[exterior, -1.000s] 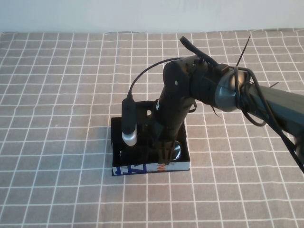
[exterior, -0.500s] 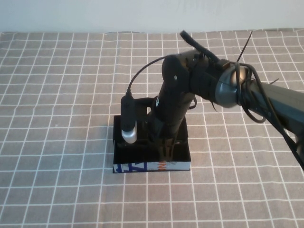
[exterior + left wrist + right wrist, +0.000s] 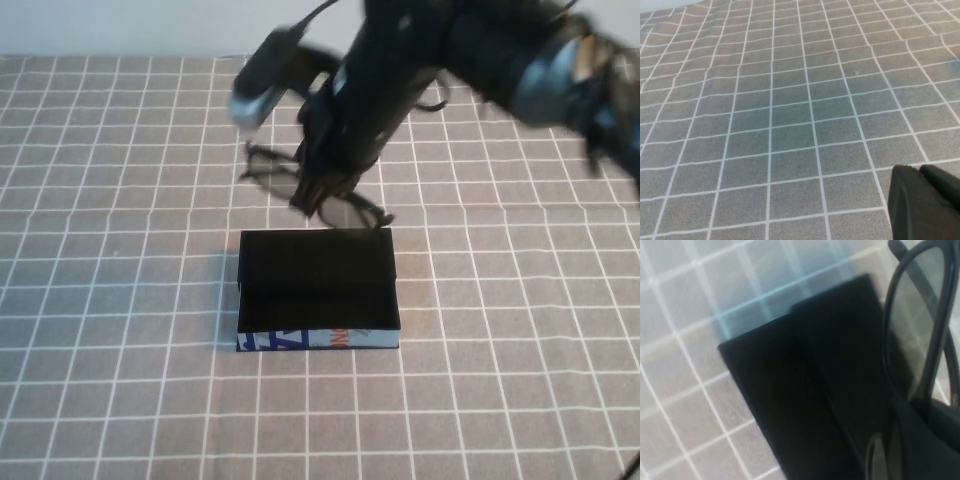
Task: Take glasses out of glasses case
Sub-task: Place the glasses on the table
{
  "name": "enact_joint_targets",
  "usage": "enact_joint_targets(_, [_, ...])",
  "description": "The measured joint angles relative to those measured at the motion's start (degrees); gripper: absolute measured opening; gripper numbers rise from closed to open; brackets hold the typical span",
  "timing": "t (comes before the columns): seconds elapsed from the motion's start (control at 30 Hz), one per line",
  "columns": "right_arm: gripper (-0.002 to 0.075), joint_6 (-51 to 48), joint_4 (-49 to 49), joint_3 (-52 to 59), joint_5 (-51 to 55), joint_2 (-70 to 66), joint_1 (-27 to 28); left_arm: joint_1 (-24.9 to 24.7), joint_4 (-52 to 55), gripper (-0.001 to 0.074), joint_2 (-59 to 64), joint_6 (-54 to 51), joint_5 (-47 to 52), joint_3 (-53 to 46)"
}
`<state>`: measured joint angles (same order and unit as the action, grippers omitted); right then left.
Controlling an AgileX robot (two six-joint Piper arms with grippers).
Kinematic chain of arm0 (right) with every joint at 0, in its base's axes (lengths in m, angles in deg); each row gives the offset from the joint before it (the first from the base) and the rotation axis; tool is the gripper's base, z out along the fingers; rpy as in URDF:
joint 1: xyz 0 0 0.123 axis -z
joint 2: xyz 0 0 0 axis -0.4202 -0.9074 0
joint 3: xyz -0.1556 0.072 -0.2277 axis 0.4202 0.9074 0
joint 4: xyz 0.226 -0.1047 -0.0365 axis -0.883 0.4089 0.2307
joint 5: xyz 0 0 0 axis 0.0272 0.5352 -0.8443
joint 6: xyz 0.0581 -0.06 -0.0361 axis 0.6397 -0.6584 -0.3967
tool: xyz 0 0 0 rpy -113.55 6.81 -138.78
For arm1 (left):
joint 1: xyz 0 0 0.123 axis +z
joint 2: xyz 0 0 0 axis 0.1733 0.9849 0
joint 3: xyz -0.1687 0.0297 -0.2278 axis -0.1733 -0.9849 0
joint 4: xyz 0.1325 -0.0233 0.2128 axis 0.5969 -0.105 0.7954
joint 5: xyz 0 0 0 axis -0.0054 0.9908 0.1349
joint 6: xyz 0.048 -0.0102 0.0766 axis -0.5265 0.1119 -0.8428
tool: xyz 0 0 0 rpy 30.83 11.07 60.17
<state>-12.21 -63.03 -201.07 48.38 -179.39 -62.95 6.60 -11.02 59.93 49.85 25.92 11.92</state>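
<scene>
The black glasses case [image 3: 318, 340] lies open on the checked cloth, white printed edge toward me, and its black interior shows nothing inside. My right gripper [image 3: 318, 188] hangs in the air just behind the case and is shut on the black glasses [image 3: 347, 212], which dangle from it above the cloth. In the right wrist view the glasses [image 3: 917, 325] sit close in front of the right gripper [image 3: 912, 440], with the case [image 3: 805, 390] below. My left gripper [image 3: 926, 197] shows only in the left wrist view, shut and empty over bare cloth.
The grey checked tablecloth [image 3: 120, 300] covers the whole table. The right arm's wrist camera with its white tip [image 3: 255, 95] and cable sticks out to the left of the arm. A pale wall [image 3: 120, 25] runs along the far edge.
My right gripper has risen out of the case and moved back, carrying the glasses with it. The case now lies uncovered with its interior showing.
</scene>
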Motion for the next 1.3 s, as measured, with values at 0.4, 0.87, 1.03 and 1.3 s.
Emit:
enact_joint_targets(0.4, [0.0004,20.5,-5.2,28.2,-2.4,16.5,16.2,0.0,0.0,-0.0004,0.0,0.0,0.0,0.0])
enact_joint_targets(0.87, [0.0005,23.1,-21.1,62.7,-26.4,22.9,20.2,0.0,0.0,-0.0004,0.0,0.0,0.0,0.0])
enact_joint_targets(1.03, [0.0008,25.2,-21.2,65.2,-29.0,22.9,20.2,0.0,0.0,-0.0004,0.0,0.0,0.0,0.0])
enact_joint_targets(1.3, [0.0237,26.0,-19.7,65.4,-28.9,22.9,20.2,0.0,0.0,-0.0004,0.0,0.0,0.0,0.0])
